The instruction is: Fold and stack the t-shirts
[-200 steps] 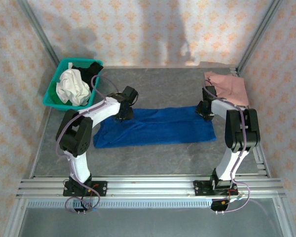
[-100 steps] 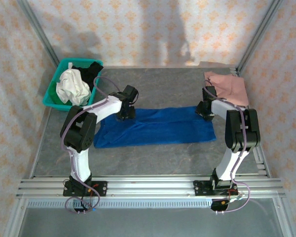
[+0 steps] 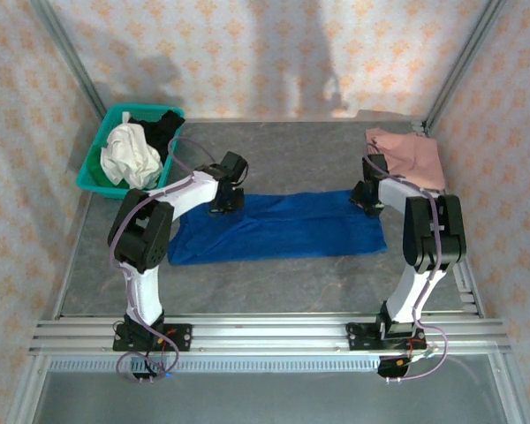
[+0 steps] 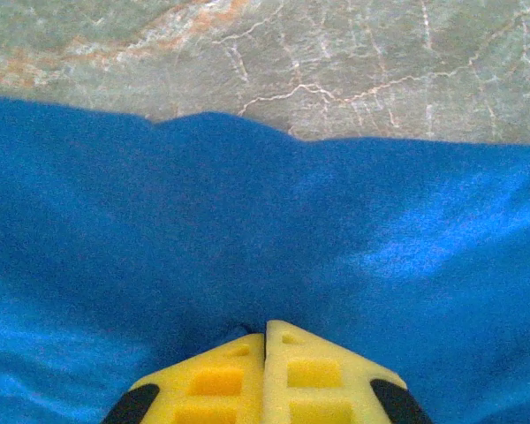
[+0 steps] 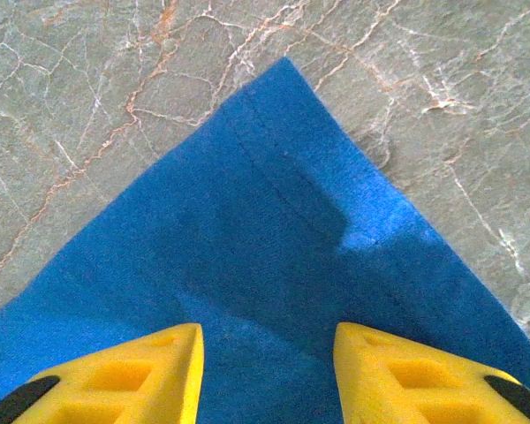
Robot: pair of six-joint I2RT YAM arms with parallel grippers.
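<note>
The blue t-shirt (image 3: 283,228) lay folded into a long band across the middle of the table (image 3: 291,283), running from one arm to the other. The pink t-shirt (image 3: 411,155) lay folded in a square at the far right corner, well apart from the blue one.

What had changed in the last second was on the left. The left gripper (image 4: 265,340) had been apart a moment earlier. Now its yellow fingers (image 4: 221,380) were pressed flat together, with nothing between them, above the blue cloth near the far left end of the shirt. The left arm had also drawn its elbow in a little and carried its wrist slightly to the right. The shirt itself had not shifted.

The right arm had stayed put, reaching forward with its wrist bent down. The right gripper (image 5: 268,340) held its fingers apart, low over the far right corner of the shirt, which pointed away from it. I couldn't tell whether they touched the cloth.

At the far left stood the teal basket (image 3: 93,172) with a white garment (image 3: 128,155) and a dark garment (image 3: 159,125) in it.
</note>
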